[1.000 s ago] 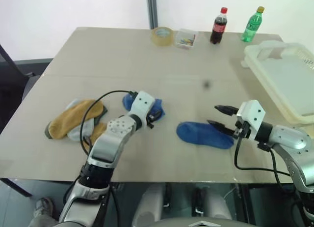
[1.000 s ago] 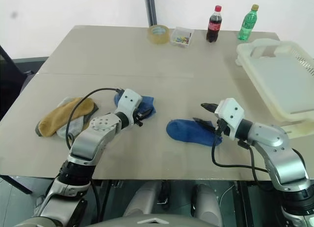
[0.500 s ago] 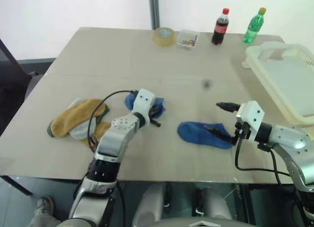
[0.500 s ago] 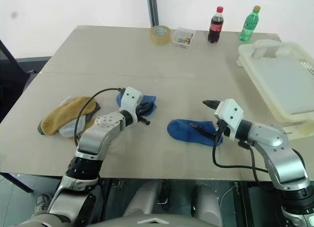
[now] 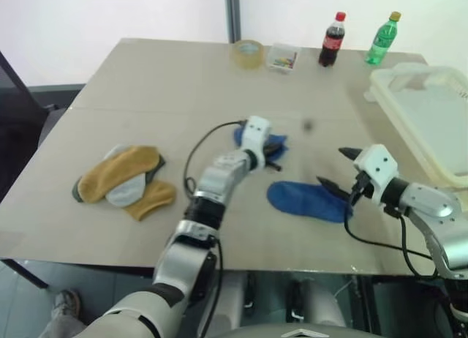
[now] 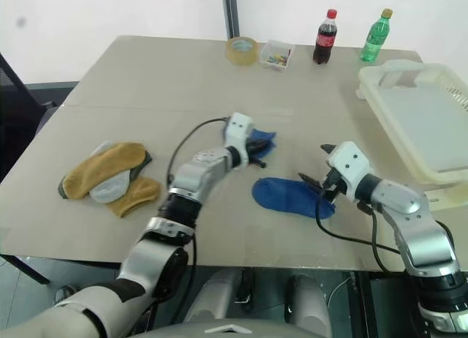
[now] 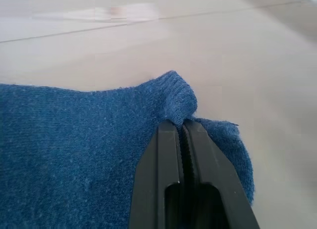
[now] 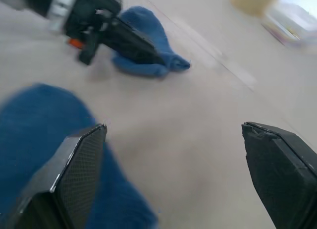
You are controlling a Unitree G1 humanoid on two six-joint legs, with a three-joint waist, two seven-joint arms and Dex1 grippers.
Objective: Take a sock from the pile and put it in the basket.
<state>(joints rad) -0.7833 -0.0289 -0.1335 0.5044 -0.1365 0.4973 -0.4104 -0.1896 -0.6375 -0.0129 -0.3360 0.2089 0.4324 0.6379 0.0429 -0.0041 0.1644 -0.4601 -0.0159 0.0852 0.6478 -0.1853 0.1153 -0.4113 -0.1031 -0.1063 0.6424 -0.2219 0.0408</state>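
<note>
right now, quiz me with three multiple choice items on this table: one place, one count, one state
1. Where does the basket stand?
A. at the table's right edge
B. beside the yellow socks
C. on the floor

2. How many blue socks are on the table?
A. one
B. two
C. three

3. What is the left claw doing?
A. standing wide open above the bare table
B. shut on a blue sock
C. shut on a yellow sock

Answers:
1 A, its cream rim sits at the right side, right of the bottles.
2 B, the pinched blue sock is mid-table and the flat blue sock lies before the right claw.
3 B, its fingers meet on a fold of blue cloth.
</note>
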